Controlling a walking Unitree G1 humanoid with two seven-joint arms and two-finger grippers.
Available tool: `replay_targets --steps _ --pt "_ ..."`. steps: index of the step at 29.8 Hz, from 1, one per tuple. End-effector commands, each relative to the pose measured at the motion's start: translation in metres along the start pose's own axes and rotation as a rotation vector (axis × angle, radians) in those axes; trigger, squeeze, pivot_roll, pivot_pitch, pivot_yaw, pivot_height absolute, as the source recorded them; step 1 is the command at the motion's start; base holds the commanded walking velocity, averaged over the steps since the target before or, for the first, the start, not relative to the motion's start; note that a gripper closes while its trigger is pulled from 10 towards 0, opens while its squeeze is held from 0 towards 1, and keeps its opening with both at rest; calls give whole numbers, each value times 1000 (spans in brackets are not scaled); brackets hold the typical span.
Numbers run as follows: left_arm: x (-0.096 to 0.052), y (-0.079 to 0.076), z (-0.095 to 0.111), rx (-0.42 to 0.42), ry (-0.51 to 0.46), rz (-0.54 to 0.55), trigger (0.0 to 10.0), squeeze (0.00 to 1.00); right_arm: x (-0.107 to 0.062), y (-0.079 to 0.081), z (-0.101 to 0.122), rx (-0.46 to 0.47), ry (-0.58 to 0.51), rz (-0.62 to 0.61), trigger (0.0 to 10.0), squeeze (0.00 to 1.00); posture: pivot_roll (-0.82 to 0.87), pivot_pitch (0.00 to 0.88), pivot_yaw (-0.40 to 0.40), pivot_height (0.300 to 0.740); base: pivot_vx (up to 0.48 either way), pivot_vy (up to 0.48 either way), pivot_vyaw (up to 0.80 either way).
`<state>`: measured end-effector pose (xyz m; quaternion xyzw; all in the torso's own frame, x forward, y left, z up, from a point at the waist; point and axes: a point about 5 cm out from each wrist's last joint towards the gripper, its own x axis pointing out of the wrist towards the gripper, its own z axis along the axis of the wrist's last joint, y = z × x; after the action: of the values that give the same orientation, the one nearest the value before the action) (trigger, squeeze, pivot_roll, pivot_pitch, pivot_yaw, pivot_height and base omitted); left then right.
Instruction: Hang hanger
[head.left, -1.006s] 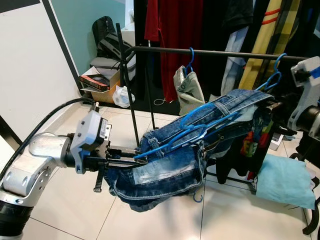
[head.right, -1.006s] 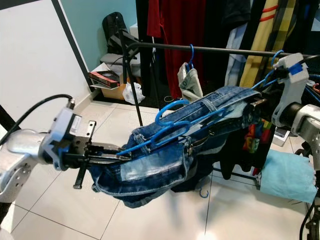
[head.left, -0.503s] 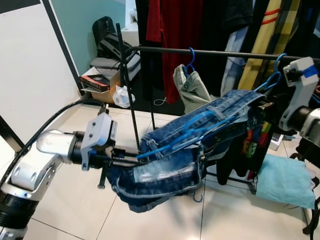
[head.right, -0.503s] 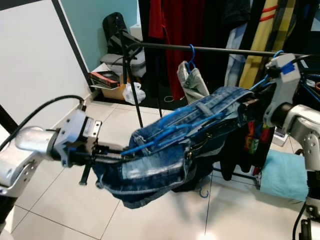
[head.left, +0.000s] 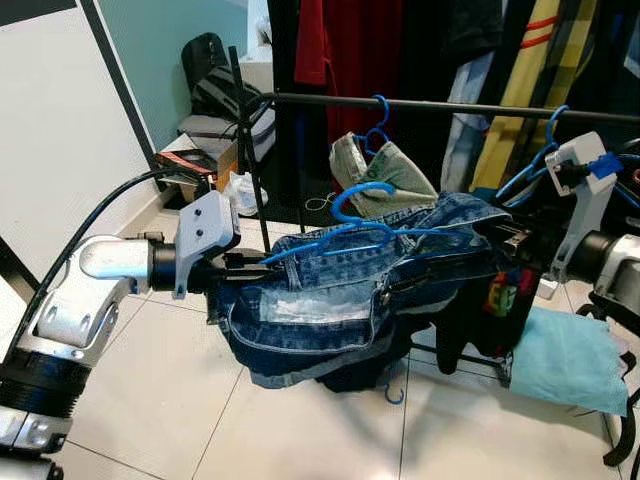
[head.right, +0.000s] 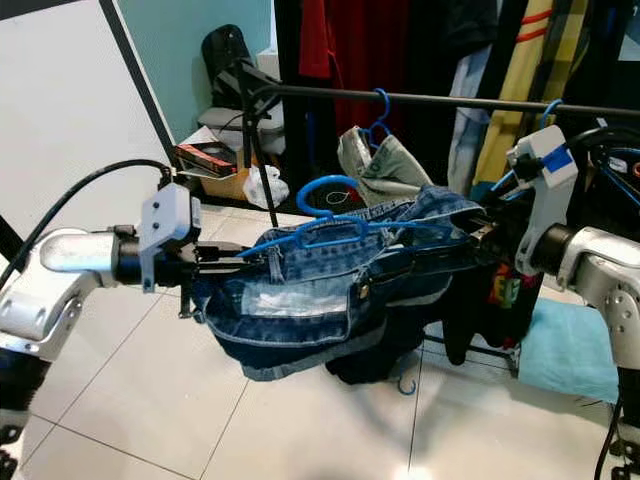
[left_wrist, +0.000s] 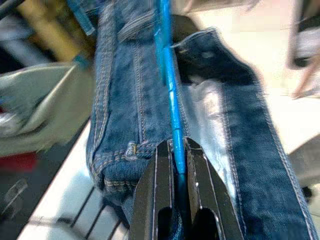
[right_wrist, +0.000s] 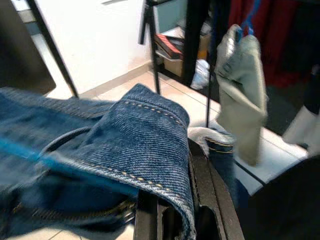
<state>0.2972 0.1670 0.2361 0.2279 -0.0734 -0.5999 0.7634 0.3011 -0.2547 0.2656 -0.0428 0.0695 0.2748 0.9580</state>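
Note:
A blue plastic hanger (head.left: 340, 236) carries a pair of blue jeans (head.left: 330, 310) and is held roughly level between my two arms, just below the black rail (head.left: 450, 104). Its hook (head.left: 360, 190) stands upright, apart from the rail. My left gripper (head.left: 262, 262) is shut on the hanger's left end; in the left wrist view the blue bar (left_wrist: 169, 95) runs out from between the fingers (left_wrist: 161, 170). My right gripper (head.left: 515, 238) is shut on the jeans' waistband at the other end, where a denim fold (right_wrist: 145, 135) covers the fingers (right_wrist: 202, 185).
A second blue hanger with a grey-green garment (head.left: 385, 170) hangs on the rail right behind the hook. The rack's black upright (head.left: 255, 190) stands by my left gripper. Red and dark clothes (head.left: 350, 50) hang behind. A cardboard box (head.left: 190, 165) and light blue cloth (head.left: 570, 360) sit low.
Both arms have shifted the hanger and jeans. The left end moved most, so the hanger went from slanted to almost level in the view, and its hook now points up near the rail.

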Motion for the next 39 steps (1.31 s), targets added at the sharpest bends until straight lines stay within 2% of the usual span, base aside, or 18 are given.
replay_targets --steps 1,10,12,14,18,23,25,27,28,29,30,31,32,33,34,35,36,39 --pt "-9 1 10 25 -51 -10 10000 0 0 -2 3 16 -5 -17 0 0 -176 0 69 740 0 0 0" --pt "-49 -9 13 -39 -90 -95 10000 0 -15 -32 -6 88 35 -225 0 0 -178 0 69 740 0 0 0" --pt "-59 -13 20 -64 -186 -116 10000 0 -17 -36 -10 111 41 -252 0 0 -177 0 68 740 0 0 0" --pt "-60 -15 23 -69 -225 -126 10000 0 -17 -36 -12 117 44 -251 0 0 -176 0 67 740 0 0 0" --pt "-54 -11 29 -87 -337 -71 10000 0 -9 -23 -18 121 61 -164 0 0 -174 0 65 740 0 0 0" --pt "-50 -6 29 -89 -358 -22 10000 0 -7 -16 -20 106 70 -110 0 0 -175 0 64 740 0 0 0" --pt "-35 12 26 -138 -462 199 10000 0 0 2 -25 56 78 -5 0 0 -177 0 65 740 0 0 0" --pt "-35 12 26 -138 -462 199 10000 0 0 2 -25 56 78 -5 0 0 -177 0 65 740 0 0 0" --pt "-24 21 25 -189 -535 315 10000 0 4 8 -25 44 67 25 0 0 -176 0 63 740 0 0 0" --pt "-24 21 25 -189 -535 315 10000 0 4 8 -25 44 67 25 0 0 -176 0 63 740 0 0 0" --pt "-14 30 26 -257 -623 441 10000 0 9 14 -25 32 51 41 0 0 -176 0 63 740 0 0 0" --pt "-14 30 26 -257 -623 441 10000 0 9 14 -25 32 51 41 0 0 -176 0 63 740 0 0 0" --pt "-3 38 27 -338 -705 554 10000 0 15 18 -23 29 26 53 0 0 -171 0 60 740 0 0 0" --pt "-3 38 27 -338 -705 554 10000 0 15 18 -23 29 26 53 0 0 -171 0 60 740 0 0 0" --pt "8 43 28 -415 -768 628 10000 0 20 22 -21 30 1 60 0 0 -169 0 60 740 0 0 0" --pt "8 43 28 -415 -768 628 10000 0 20 22 -21 30 1 60 0 0 -169 0 60 740 0 0 0" --pt "20 45 28 -471 -801 667 10000 0 25 25 -19 31 -18 68 0 0 -169 0 60 740 0 0 0" --pt "20 45 28 -471 -801 667 10000 0 25 25 -19 31 -18 68 0 0 -169 0 60 740 0 0 0"
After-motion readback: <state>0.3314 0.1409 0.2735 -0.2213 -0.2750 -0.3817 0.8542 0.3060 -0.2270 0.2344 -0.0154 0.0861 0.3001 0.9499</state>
